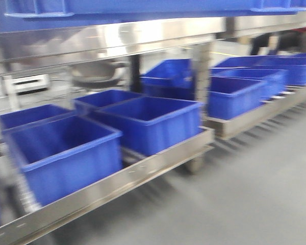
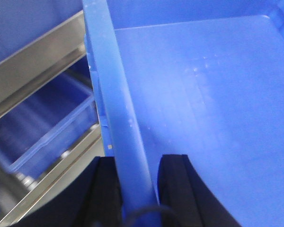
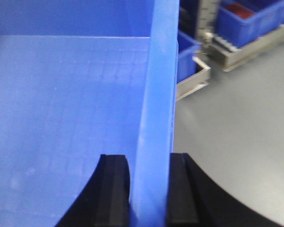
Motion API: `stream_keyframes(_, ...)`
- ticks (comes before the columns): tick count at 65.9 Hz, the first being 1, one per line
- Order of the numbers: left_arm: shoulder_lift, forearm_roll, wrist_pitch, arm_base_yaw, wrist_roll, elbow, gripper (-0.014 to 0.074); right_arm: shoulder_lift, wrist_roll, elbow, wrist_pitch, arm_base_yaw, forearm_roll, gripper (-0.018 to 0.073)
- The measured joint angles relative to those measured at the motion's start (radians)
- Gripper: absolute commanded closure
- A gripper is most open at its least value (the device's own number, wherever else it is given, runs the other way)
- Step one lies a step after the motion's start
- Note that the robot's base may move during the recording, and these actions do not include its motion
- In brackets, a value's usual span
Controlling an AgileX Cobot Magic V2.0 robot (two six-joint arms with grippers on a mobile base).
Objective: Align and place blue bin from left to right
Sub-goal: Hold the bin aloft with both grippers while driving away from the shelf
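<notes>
**Two grippers carry a blue bin above a rack of bins**

The blue bin (image 1: 117, 13) is off the shelf, in the air between the two arms. In the front view only its underside and rim show, running along the top edge of the picture.

The left gripper (image 2: 138, 163) straddles the bin's left wall, one black finger outside and one inside, closed narrow on the plastic just below the rim. The right gripper (image 3: 146, 161) clamps the right wall the same way.

Below stands a steel rack (image 1: 158, 166) whose lower shelf carries other blue bins (image 1: 153, 122) in rows close behind its front edge. The front view is blurred, so gaps between them are hard to judge.

This looks like the carry before setting down. To do it well:
- Hold both ends level, so the wall does not twist in either grip.
- Bring the bin's long side parallel to the shelf's front edge.
- Lower it straight, clear of neighbouring rims.
- Let go only once it rests flat.
</notes>
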Motion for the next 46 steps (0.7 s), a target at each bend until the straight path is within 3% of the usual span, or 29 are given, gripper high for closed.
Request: stream_keyframes(46, 0.0, 0.0, 0.0, 0.0, 0.0, 0.0, 0.0707, 0.004, -0.002, 0.0, 0.0, 0.0, -0.002, 0.0711)
